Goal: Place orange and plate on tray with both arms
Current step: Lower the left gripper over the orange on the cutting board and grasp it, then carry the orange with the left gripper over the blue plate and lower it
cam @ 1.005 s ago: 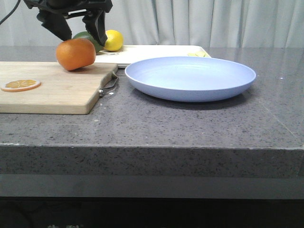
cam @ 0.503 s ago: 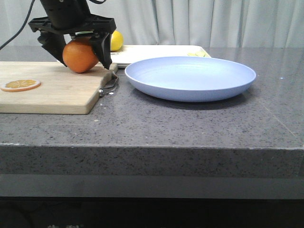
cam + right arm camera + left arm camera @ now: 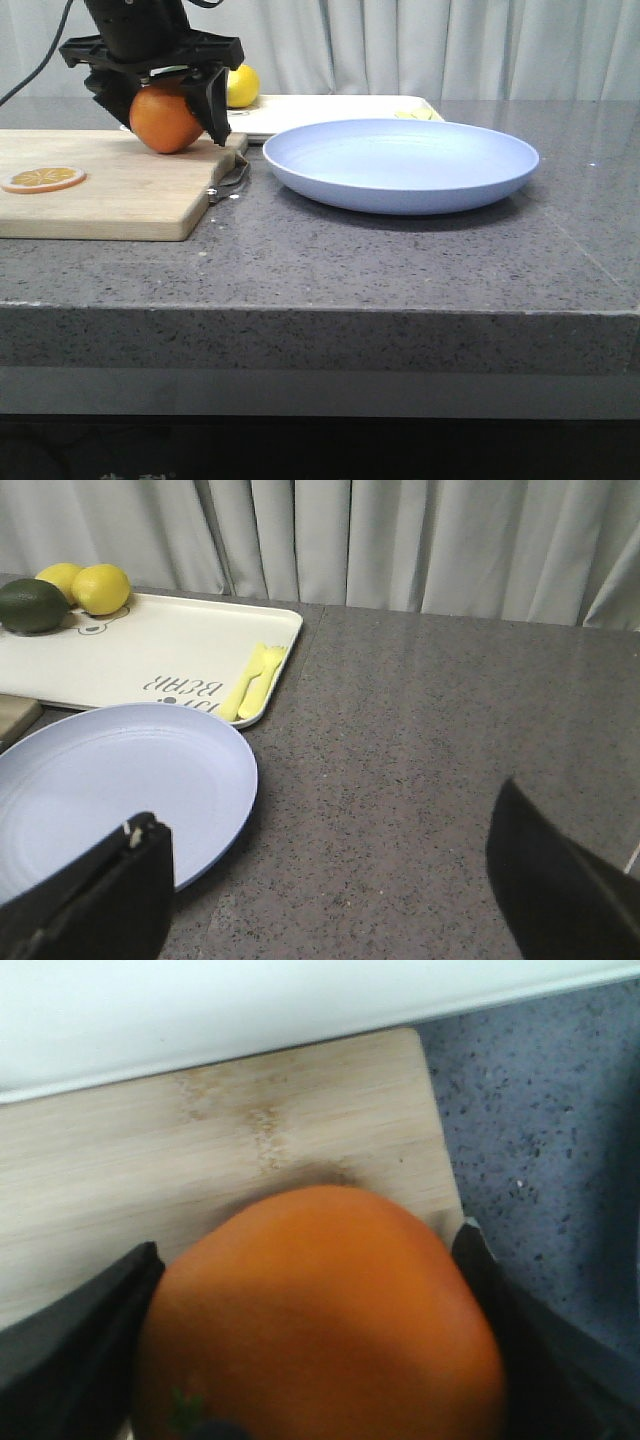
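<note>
— Since half a second ago almost nothing moves: the left gripper [image 3: 160, 100] stays low over the orange [image 3: 164, 118], only a little shifted to the left. One second ago it was higher and behind the fruit.

— How are its fingers?

— One finger [image 3: 75, 1345] is on each side of the orange, and both touch its skin in the left wrist view. So it is pinching the orange, which sits on the wooden cutting board [image 3: 110, 185] near the corner with the metal handle [image 3: 232, 178].

— And the other arm?

— The right gripper [image 3: 330, 880] has its fingers wide apart and holds nothing. It hangs above the grey table [image 3: 420, 740], beside the plate [image 3: 400, 163].

— Where is the tray?

— The tray [image 3: 150, 660] lies behind the plate, and the plate's far rim hides its near edge. On it are two lemons [image 3: 100, 588], a dark green fruit [image 3: 32, 605] and a yellow fork and spoon [image 3: 252, 683]. An orange slice [image 3: 43, 179] lies on the board's left part.
</note>
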